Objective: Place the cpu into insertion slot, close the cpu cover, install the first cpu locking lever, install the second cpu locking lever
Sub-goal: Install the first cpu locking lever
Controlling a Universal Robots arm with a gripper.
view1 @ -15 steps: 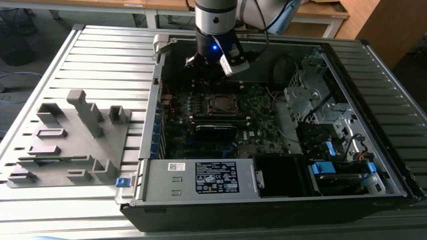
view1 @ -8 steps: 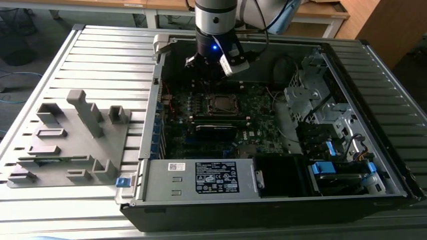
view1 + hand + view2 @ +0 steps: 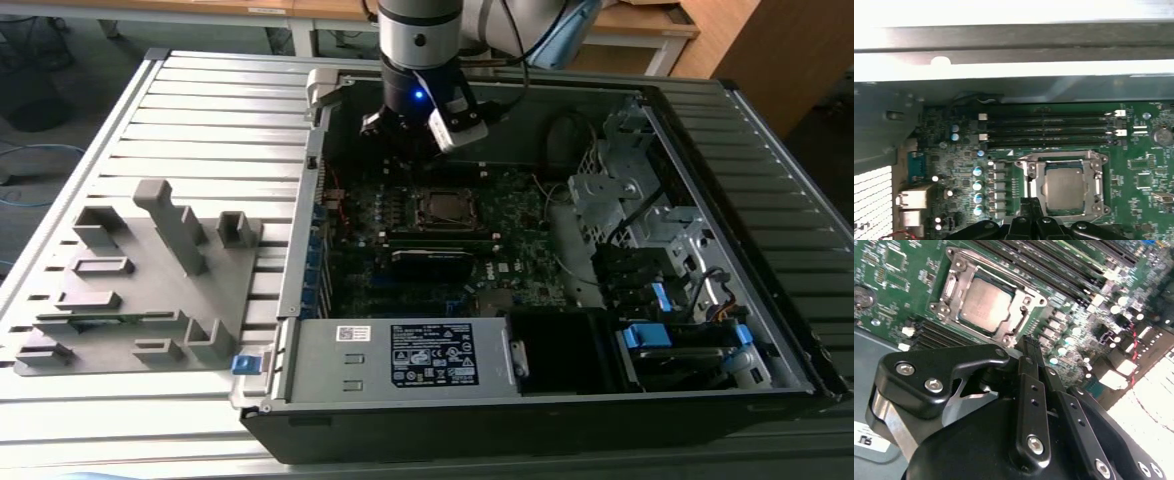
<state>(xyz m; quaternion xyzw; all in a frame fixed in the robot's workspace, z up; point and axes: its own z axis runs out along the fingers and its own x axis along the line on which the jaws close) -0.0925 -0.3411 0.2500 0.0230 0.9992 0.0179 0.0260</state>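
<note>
While its two black fingers [image 3: 1030, 390] sit pressed close together with nothing between them, the tool [image 3: 1030, 343] hovers above the motherboard [image 3: 884, 285], clear of the socket. In the exterior view the cpu [image 3: 441, 207] lies at about five o'clock from the tool, near it but not touching. The chip sits flat in the insertion slot [image 3: 944, 307], grey top facing up. The cpu cover [image 3: 1040, 185] lies down around it, framing the chip through its square opening. Whether the locking levers are latched I cannot tell. Long black memory slots [image 3: 1046, 130] run just beside the socket. Outside the open computer case [image 3: 534, 405], at about eight o'clock from the tool, a grey fixture [image 3: 147, 280] rests on the table [image 3: 200, 110].
</note>
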